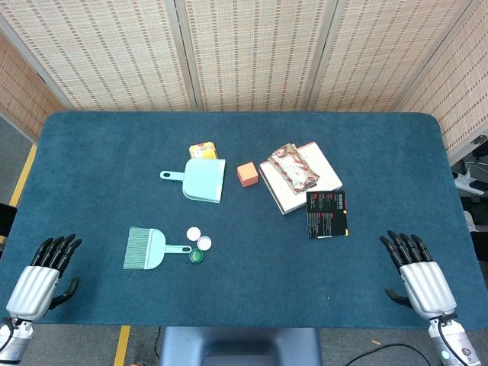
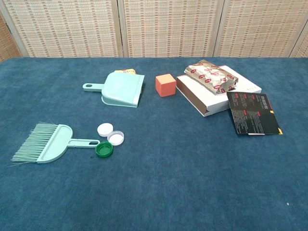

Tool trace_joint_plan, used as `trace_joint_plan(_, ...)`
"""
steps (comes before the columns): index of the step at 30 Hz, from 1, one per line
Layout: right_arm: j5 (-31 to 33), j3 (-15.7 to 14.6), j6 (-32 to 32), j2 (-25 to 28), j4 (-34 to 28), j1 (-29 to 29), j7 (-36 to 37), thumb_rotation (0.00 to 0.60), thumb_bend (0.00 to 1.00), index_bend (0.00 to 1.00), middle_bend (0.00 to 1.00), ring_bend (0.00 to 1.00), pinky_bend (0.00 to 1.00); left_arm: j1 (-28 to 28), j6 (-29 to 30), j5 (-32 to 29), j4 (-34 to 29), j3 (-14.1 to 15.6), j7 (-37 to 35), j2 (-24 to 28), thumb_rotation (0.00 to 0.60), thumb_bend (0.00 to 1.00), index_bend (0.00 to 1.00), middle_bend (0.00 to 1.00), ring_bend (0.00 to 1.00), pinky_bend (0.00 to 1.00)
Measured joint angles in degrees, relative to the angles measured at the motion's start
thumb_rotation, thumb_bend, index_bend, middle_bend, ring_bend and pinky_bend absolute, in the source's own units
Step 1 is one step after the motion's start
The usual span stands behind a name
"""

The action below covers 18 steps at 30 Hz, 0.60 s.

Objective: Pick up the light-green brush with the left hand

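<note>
On the blue table [image 1: 91, 160], the left hand [image 1: 44, 276] sits at the near-left corner and the right hand [image 1: 418, 276] at the near-right, both empty w/ fingers spread and pointing away from the robot; neither shows in the chest view. The light-green brush [image 1: 145, 249] lies flat just ahead of and inboard of the left hand, well apart from the right, so the left is clearly nearer. Its long axis runs roughly side-to-side: bristles [image 2: 30, 142] toward the left hand, handle [image 2: 83, 143] pointing away toward centre, its tip touching or nearly touching the green cap [image 2: 104, 150], w/ two white caps [image 2: 110, 134] just beyond, so the reach is prob. forward and slightly inward.
</note>
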Motion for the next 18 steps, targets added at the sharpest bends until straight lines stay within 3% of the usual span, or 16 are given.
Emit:
trace_joint_plan(6, 0.76, 0.06, -0.35, -0.19, 0.16, 0.07, -0.67, 0.6, 0.1, 0.0, 0.0, 0.0, 0.0, -0.99, -0.96, 0.89, 0.54, 0.1, 0.13, -0.76, 0.6, 0.43, 0.0, 0.0, 0.0, 0.07)
trace_joint_plan(9, 0.2, 0.24, 0.27, -0.77, 0.61, 0.06, -0.75, 0.6, 0.1, 0.0, 0.0, 0.0, 0.0, -1.98, -1.84, 1.47, 1.21, -0.01, -0.04, -2.25, 0.6, 0.43, 0.0, 0.0, 0.01, 0.14)
trace_joint_plan(11, -0.45, 0.34, 0.87, -1.37, 1.25, 0.04, -0.73, 0.6, 0.1, 0.0, 0.0, 0.0, 0.0, -2.69, -2.57, 1.58, 1.59, -0.26, 0.32, -3.43, 0.6, 0.43, 0.02, 0.04, 0.13, 0.32)
trace_joint_plan(14, -1.86, 0.51, 1.99, -2.14, 2.14, 0.02, -0.32, 0.6, 0.1, 0.0, 0.0, 0.0, 0.0, -4.05, -3.87, 1.51, 1.97, -1.09, 2.18, -5.22, 0.6, 0.43, 0.07, 0.16, 0.43, 0.63)
trace_joint_plan(18, -5.11, 0.63, 4.32, -3.49, 4.53, 0.04, 1.58, 0.6, 0.1, 0.0, 0.0, 0.0, 0.0, -6.56, -7.7, 0.04, 2.31, -2.64, 5.99, -9.02, 0.6, 0.43, 0.11, 0.2, 0.57, 0.75)
